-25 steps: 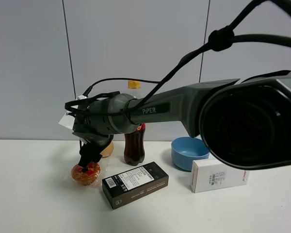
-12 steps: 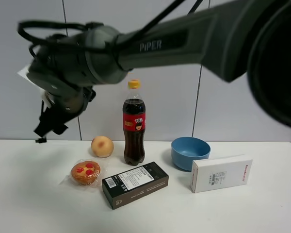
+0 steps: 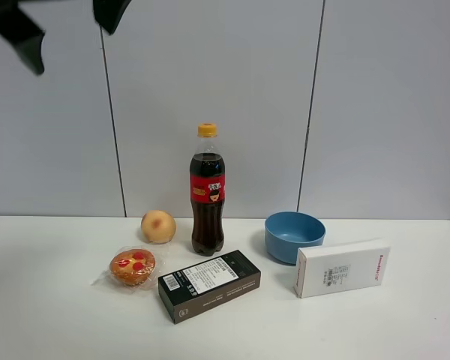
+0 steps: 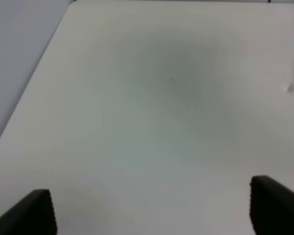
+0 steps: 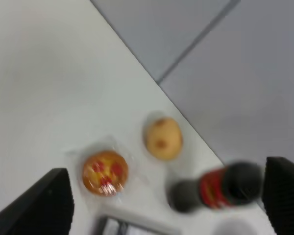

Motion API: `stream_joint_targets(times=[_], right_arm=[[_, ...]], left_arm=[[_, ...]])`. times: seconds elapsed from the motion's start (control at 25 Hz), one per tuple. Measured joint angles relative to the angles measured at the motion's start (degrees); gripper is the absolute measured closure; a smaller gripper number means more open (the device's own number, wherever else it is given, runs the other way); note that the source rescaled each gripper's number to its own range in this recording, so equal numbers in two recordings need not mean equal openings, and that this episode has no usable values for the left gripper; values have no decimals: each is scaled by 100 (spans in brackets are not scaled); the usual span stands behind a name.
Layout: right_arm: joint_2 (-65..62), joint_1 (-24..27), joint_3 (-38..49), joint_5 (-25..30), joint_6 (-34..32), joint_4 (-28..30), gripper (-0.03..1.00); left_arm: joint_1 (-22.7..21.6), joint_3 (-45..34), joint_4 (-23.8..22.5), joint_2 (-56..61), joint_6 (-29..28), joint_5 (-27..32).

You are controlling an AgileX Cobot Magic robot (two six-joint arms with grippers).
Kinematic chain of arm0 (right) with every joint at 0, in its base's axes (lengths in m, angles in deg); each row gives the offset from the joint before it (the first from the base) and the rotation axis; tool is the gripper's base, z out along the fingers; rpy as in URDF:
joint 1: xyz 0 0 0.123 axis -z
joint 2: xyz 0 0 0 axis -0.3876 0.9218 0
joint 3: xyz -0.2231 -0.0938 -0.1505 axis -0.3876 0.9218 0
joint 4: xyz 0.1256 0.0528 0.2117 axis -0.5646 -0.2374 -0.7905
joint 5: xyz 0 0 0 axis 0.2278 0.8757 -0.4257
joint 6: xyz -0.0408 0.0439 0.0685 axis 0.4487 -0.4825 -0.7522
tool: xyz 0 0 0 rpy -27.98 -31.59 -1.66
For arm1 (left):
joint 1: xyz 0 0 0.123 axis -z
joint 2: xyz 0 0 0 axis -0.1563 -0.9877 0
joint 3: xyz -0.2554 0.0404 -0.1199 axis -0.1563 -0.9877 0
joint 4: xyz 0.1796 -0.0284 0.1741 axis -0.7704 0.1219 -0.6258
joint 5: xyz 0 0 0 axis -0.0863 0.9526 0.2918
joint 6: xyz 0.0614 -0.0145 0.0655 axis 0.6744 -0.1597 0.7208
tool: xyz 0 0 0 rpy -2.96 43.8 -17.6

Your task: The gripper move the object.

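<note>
- Up in the top left corner of the high view: the right gripper, only two black fingers in sight, well above the white table
- Spread wide, with nothing clamped between the jaws and no contact with anything on the table
- Same spread in the right wrist view, one dark fingertip at each lower corner, looking down on the fruit, the muffin and the bottle, all blurred
- On the table, toward the back near the grey wall: the peach, round, yellow-orange, with a reddish blush spot facing the camera
- Just left of the cola bottle in the high view, near it but not touching
- A little behind the plastic-wrapped muffin with red dots on top, a small gap between the two
- In front of the bottle: a black box with a white label, lying flat and angled
- Right of the bottle: a blue bowl, upright, with a white box just in front of it, standing on its long edge
- Out of the high view: the left gripper, shown only by its own wrist camera
- Also spread wide, fingertips at the two lower corners of that view, holding nothing, over bare table
</note>
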Motion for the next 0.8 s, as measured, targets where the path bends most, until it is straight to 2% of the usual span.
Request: stream_joint_targets(times=[0.08, 0.24, 0.4, 0.64, 0.8], right_arm=[[-336, 0, 0, 336, 0, 0, 13], [-1041, 7, 237, 401, -87, -26, 13], [-1935, 7, 1030, 417, -488, -132, 13], [-3633, 7, 3162, 451, -1260, -120, 13], [-4904, 7, 4680, 451, -1996, -100, 13]], left_arm=[[0, 0, 0, 0, 0, 0], [0, 0, 0, 0, 0, 0], [0, 0, 0, 0, 0, 0], [0, 0, 0, 0, 0, 0], [0, 0, 0, 0, 0, 0]])
